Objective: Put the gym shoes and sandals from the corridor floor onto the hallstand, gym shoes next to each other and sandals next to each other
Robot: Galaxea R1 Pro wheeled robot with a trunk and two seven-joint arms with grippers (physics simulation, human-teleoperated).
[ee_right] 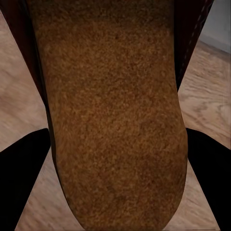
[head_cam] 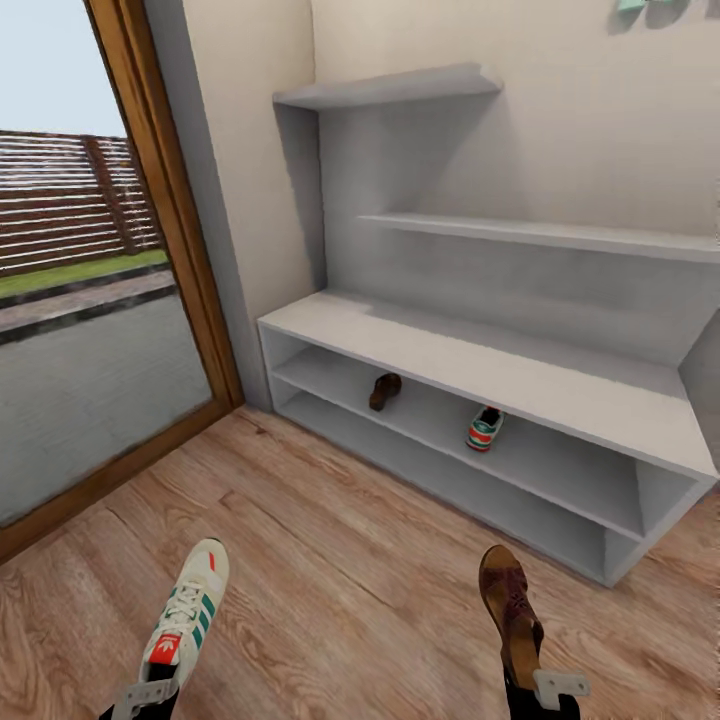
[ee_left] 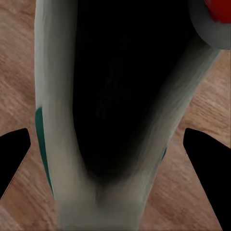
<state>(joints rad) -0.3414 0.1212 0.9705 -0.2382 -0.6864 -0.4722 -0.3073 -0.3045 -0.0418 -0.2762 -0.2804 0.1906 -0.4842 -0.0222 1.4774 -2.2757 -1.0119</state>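
Observation:
My left gripper [head_cam: 150, 690] is shut on a white gym shoe [head_cam: 188, 615] with green stripes, held above the corridor floor [head_cam: 340, 560] at the lower left. The same gym shoe [ee_left: 115, 120] fills the space between the left fingers [ee_left: 12, 154]. My right gripper [head_cam: 545, 690] is shut on a brown sandal [head_cam: 510, 610] at the lower right; its tan footbed [ee_right: 115, 120] sits between the right fingers [ee_right: 21, 178]. The hallstand [head_cam: 480, 370] stands ahead. On its upper shoe shelf rest another sandal [head_cam: 384, 390] and, apart to its right, another gym shoe [head_cam: 484, 428].
A tall glass door with a wooden frame [head_cam: 180, 220] stands at the left, next to the hallstand's left end. Staggered wall shelves [head_cam: 540, 232] hang above the bench. Open plank floor lies between me and the rack.

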